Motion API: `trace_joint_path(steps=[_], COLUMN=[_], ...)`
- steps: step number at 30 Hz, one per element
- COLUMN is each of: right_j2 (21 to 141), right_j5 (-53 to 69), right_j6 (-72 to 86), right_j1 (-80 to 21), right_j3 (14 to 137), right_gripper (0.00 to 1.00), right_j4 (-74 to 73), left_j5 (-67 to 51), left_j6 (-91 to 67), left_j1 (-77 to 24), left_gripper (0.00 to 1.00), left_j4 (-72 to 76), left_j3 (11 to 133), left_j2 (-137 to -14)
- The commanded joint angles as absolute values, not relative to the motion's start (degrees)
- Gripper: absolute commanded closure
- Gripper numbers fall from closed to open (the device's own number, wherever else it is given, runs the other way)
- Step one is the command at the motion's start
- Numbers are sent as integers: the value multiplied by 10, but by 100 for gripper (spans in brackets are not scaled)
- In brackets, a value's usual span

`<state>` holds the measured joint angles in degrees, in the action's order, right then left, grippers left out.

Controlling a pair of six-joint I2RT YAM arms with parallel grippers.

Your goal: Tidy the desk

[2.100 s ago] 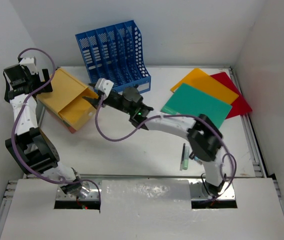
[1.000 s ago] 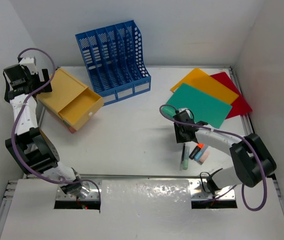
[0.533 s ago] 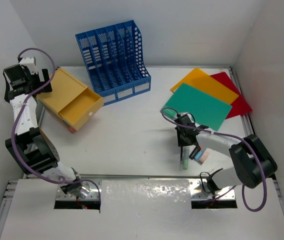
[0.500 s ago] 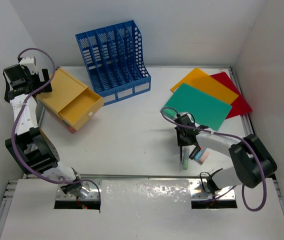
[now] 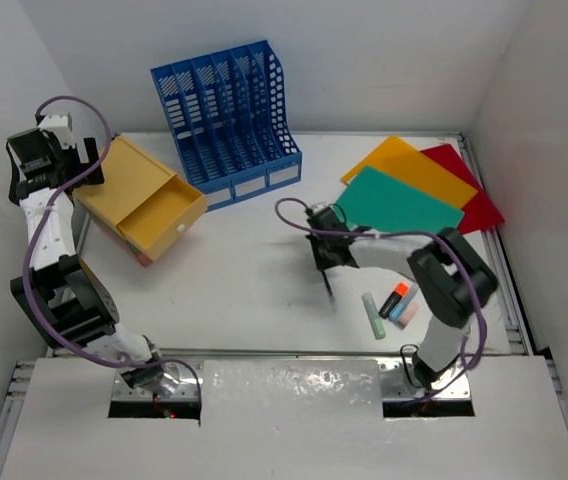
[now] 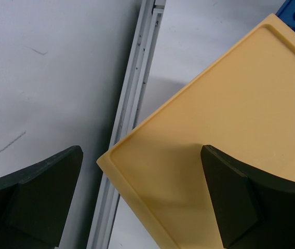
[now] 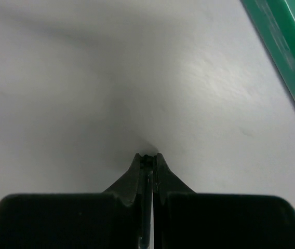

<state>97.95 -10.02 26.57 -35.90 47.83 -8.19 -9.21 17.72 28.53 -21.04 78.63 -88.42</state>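
Desk (image 5: 254,300) — rack (image 5: 226,110) labels (image 5: 236,188) illegible — pen (image 5: 330,286) pinched.

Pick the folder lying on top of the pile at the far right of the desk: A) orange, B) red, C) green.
C: in the top view the green folder shows its whole face and overlaps the orange folder, which in turn covers part of the red folder.
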Motion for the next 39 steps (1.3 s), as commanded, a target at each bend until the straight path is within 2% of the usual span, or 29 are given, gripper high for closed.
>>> trace_joint_path(steps=[1, 2, 3, 7, 9, 12, 22, 24, 26, 28, 31, 35, 39], right_j2=[1055, 1086, 1099, 1121, 1099, 1053, 1032, 1026, 1027, 1030, 998, 860, 819], right_j5=[-96, -78, -76, -69, -70, -76, -30, -24, -43, -69, -46, -19, 51], right_j6=[223, 222, 221, 203, 205, 208, 257, 259, 251, 228, 168, 92, 30], right_j1=[-383, -383, -383, -384, -384, -397, -443, -444, -443, -443, -446, -453, -454], right_j3=[565, 601, 616, 633, 612, 546, 490, 484, 489, 508, 533, 532, 555], right_gripper=[100, 97, 88, 68, 64, 63, 72, 79, 100, 100, 100, 100, 100], right_j4=[-76, -83, -89, -128, -141, -153, -164, -145, -138, -139, -106, 61, 233], left_j5=[-91, -90, -89, -87, -88, -91, -92, -90, -90, -91, -91, -90, -91], left_j6=[182, 183, 184, 187, 187, 182, 179, 181, 181, 182, 186, 188, 183], left_j1=[282, 282, 282, 283, 282, 281, 282, 282, 283, 282, 282, 282, 282], left_gripper=[3, 3, 3, 3, 3, 3, 3, 3, 3, 3, 3, 3, 3], left_j4=[-211, -213, -214, -216, -215, -214, -214, -215, -215, -215, -218, -219, -220], left_j3=[794, 793, 795, 794, 793, 794, 797, 798, 797, 799, 801, 801, 802], left_j2=[-875, -875, -874, -868, -867, -867, -868, -867, -867, -867, -866, -867, -872])
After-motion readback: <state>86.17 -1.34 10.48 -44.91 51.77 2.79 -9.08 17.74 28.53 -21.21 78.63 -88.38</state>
